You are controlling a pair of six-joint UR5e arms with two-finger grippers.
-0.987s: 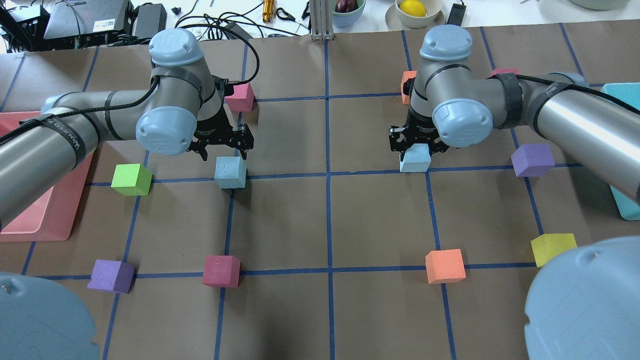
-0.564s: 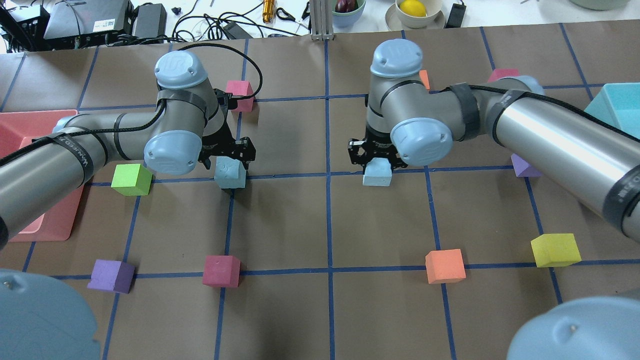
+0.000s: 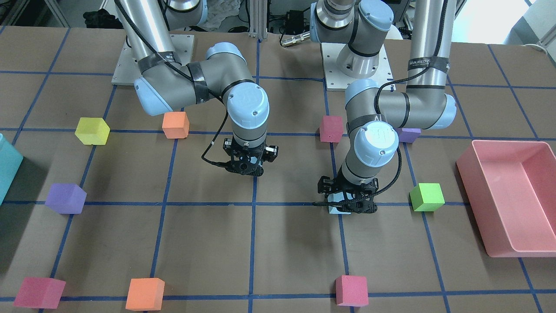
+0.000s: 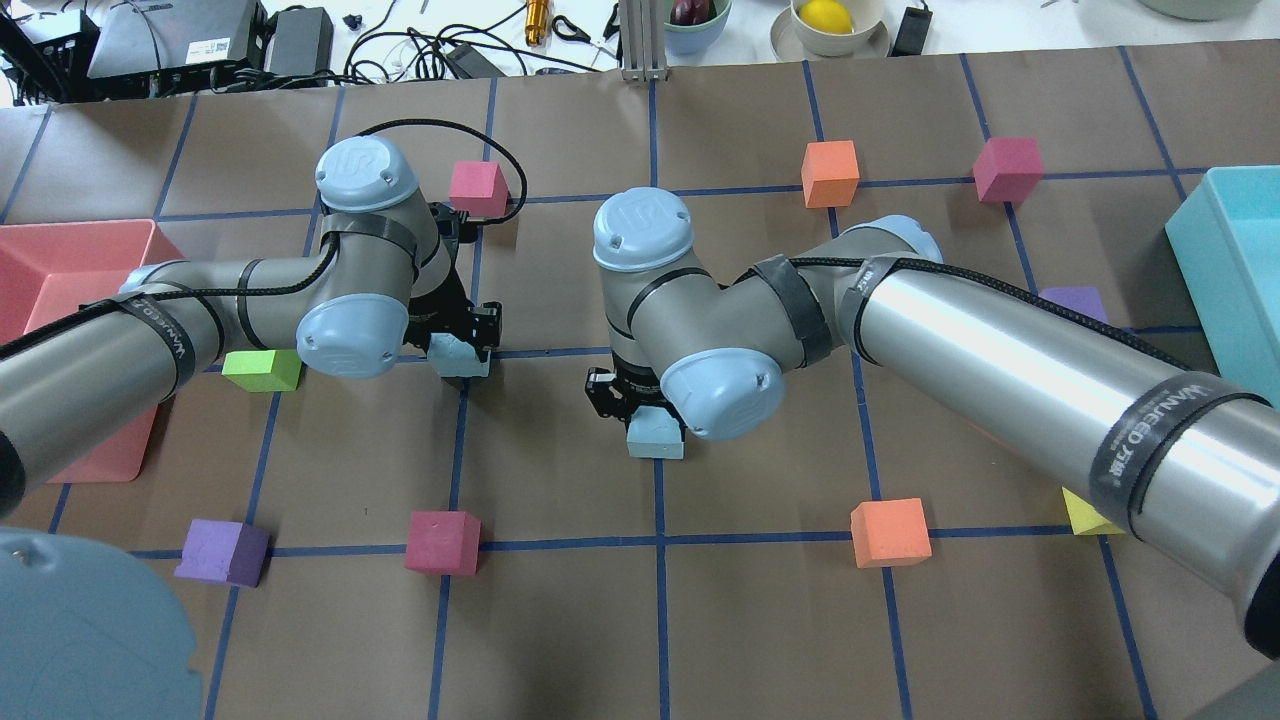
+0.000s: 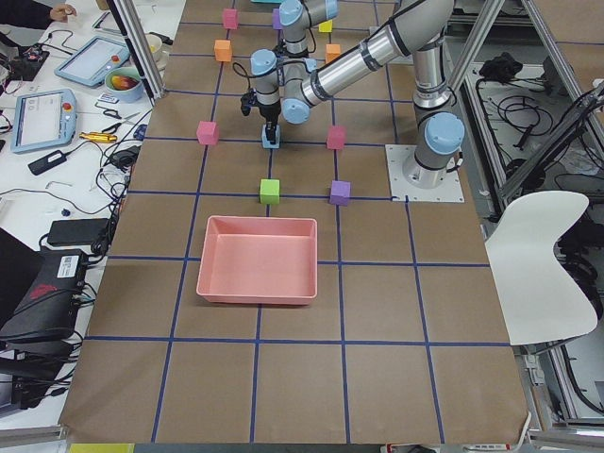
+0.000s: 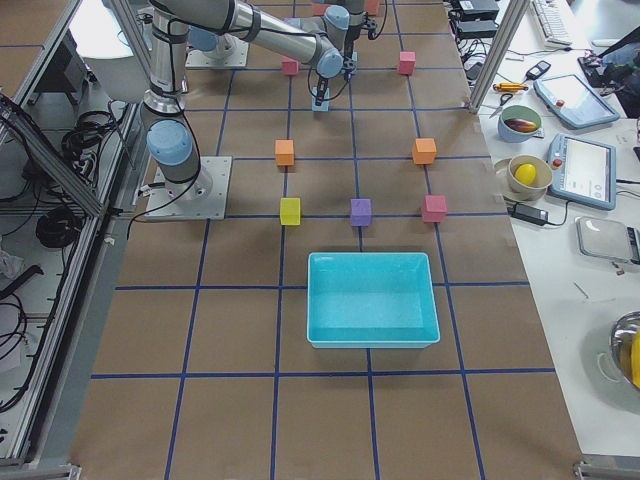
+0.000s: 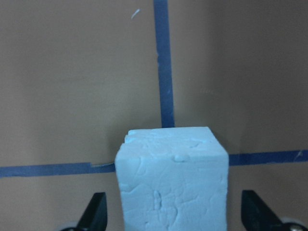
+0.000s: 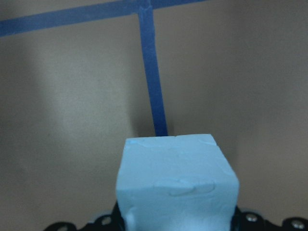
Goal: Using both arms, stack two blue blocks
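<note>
Brown gridded bench: right gripper is clamped on the right block; left gripper straddles the left block, fingers wide apart. Centre it, then close squarely.

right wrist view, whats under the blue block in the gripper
Below the blue block only the brown table paper and a blue tape line show, no other cube. The patch right beneath its underside is covered by the block itself.
</note>
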